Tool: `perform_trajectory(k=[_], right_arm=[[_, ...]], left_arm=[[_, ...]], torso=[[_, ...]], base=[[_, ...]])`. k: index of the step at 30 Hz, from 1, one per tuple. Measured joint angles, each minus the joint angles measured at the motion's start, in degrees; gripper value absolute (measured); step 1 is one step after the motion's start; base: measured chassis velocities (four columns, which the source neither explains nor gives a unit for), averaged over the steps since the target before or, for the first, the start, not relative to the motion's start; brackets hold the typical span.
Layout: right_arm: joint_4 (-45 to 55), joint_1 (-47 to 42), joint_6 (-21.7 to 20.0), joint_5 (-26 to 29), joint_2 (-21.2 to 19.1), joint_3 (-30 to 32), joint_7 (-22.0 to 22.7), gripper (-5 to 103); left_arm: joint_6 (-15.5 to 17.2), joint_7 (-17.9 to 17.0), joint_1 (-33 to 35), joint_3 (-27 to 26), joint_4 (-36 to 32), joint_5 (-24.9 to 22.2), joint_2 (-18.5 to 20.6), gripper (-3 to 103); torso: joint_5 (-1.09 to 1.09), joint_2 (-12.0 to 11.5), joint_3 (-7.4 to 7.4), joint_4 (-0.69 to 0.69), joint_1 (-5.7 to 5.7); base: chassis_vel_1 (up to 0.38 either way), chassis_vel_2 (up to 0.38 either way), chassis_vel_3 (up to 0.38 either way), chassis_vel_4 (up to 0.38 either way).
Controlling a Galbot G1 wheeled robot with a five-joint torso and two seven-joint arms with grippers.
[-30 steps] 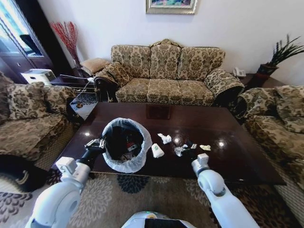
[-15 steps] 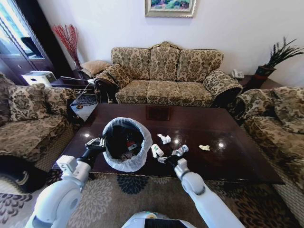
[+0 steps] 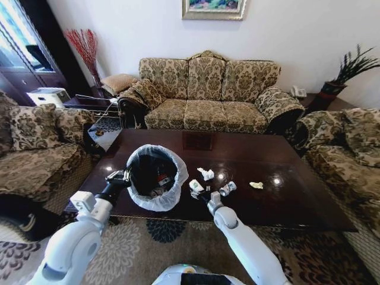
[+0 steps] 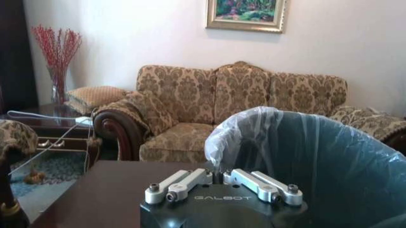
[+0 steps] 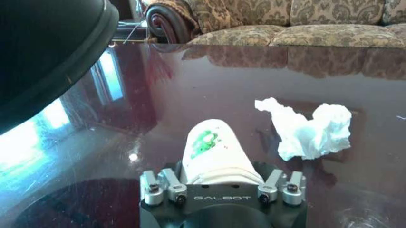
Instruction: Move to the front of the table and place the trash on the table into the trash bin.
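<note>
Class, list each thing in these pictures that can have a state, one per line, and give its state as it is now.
trash bin: upright on the table, bag folded over its rim, trash inside.
left gripper: at the bin's rim.
paper cup: lying on its side between the right gripper's fingers.
right gripper: around the cup, low on the table.
paper wad: crumpled, loose on the table.
silvery piece: crushed, loose.
yellowish scrap: loose.

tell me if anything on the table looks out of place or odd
The trash bin stands on top of the table rather than on the floor, with the left gripper at its rim. A white paper cup lies tipped on its side between the right gripper's fingers, beside a crumpled paper wad.
</note>
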Motion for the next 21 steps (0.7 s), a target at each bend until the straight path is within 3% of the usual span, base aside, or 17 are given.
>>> perform_trajectory(k=[1, 3, 5, 11, 12, 15, 17, 21], right_arm=[[0.0, 0.0, 0.0, 0.0, 0.0, 0.0, 0.0, 72], [-0.5, 0.0, 0.2, -0.2, 0.5, 0.4, -0.1, 61], [-0.7, 0.0, 0.4, -0.4, 0.8, 0.7, -0.1, 61], [3.3, -0.9, 1.1, -0.9, 0.8, 2.9, 1.6, 33], [3.3, -0.9, 1.1, -0.9, 0.8, 2.9, 1.6, 33], [11.6, -1.2, 1.4, -0.7, -1.1, 6.0, 3.8, 17], [14.3, -1.0, 1.5, -0.6, -2.1, 7.0, 4.3, 17], [23.9, 2.5, 0.6, 3.8, -6.8, 9.7, 5.7, 6]], left_arm=[[0.0, 0.0, 0.0, 0.0, 0.0, 0.0, 0.0, 3], [-0.8, -0.7, -0.5, 0.4, 0.5, -0.4, 0.0, 3], [-0.9, -1.0, -0.8, 0.5, 0.7, -0.5, 0.1, 3], [-0.9, -1.0, -1.6, 0.6, 1.2, -0.9, 1.1, 3], [-0.9, -1.0, -1.6, 0.6, 1.2, -0.9, 1.1, 3], [-0.9, -0.9, -2.1, 0.7, 1.9, -1.0, 2.1, 3], [-0.9, -0.9, -2.4, 0.8, 2.1, -1.1, 2.5, 3], [-0.2, -0.9, -4.0, 1.6, 3.2, -2.6, 5.5, 3]], torso=[[0.00, 0.0, 0.00, 0.00, 0.00], [0.00, 0.0, -0.01, 0.00, -0.01], [0.00, 0.0, -0.01, 0.00, -0.01], [0.02, 0.0, 0.00, 0.00, 0.00], [0.02, 0.0, 0.00, 0.00, 0.00], [0.00, 0.0, 0.00, 0.01, 0.00], [0.01, 0.0, 0.00, 0.01, 0.00], [0.00, 0.0, 0.00, 0.00, 0.00]], base=[[0.000, 0.000, 0.000, 0.000], [0.000, 0.000, 0.000, 0.000], [0.000, 0.000, 0.000, 0.000], [0.000, 0.000, 0.000, 0.000], [0.000, 0.000, 0.000, 0.000], [0.000, 0.000, 0.000, 0.000], [0.000, 0.000, 0.000, 0.000], [0.000, 0.000, 0.000, 0.000]])
